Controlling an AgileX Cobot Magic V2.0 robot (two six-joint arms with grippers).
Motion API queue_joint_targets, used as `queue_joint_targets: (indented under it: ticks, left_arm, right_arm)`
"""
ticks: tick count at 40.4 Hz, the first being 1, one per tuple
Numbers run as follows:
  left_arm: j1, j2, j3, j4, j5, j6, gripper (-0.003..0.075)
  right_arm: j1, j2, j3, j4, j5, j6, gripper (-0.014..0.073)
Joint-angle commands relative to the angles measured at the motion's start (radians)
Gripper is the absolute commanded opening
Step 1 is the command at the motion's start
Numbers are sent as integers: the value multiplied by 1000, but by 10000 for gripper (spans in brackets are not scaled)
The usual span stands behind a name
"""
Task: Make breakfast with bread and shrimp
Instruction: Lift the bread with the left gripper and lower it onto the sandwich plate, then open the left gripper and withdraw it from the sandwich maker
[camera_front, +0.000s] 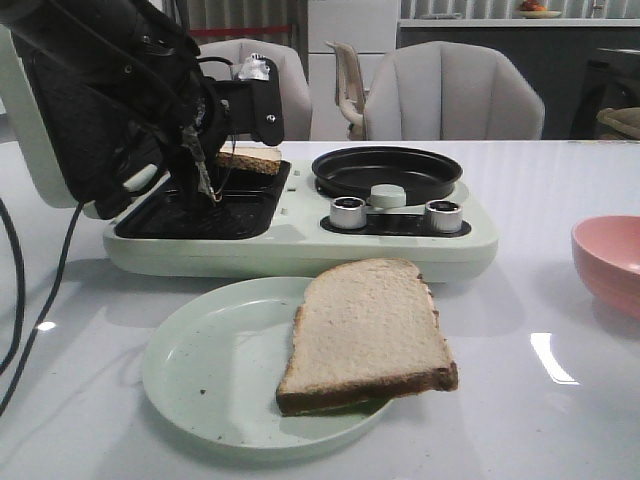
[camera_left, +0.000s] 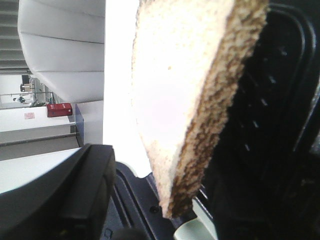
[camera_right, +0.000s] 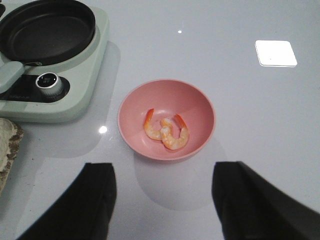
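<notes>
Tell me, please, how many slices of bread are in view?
2. One bread slice lies on the pale green plate, overhanging its rim. The other slice lies by the left pincer on the sandwich maker.

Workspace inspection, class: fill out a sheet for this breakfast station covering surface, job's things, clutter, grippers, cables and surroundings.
Surface: glossy white table.
Job's things: one bread slice on the pale green plate; second slice lying on the breakfast maker; shrimp in the pink bowl.
Clutter: nothing seen.
Grippers: left gripper open at the second slice; right gripper open, above the table.
Cables: black cable at left.
Surroundings: grey chairs.
</notes>
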Motion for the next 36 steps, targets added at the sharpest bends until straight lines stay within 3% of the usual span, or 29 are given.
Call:
queue_joint_targets:
  ticks: [1, 11, 21, 36]
  left_arm:
    - [1, -71, -27, 52, 70, -7, 456]
    - [-12, -207, 123, 1, 39, -7, 456]
    - [-138, -439, 301, -150, 195, -49, 456]
    - [-464, -883, 465, -820, 325, -41, 456]
  right_arm:
    - [-4, 8, -29, 4, -69, -8, 527]
    - [-4, 8, -29, 4, -69, -8, 527]
    - [-4, 8, -29, 4, -69, -8, 527]
    - [-4, 8, -29, 4, -69, -8, 527]
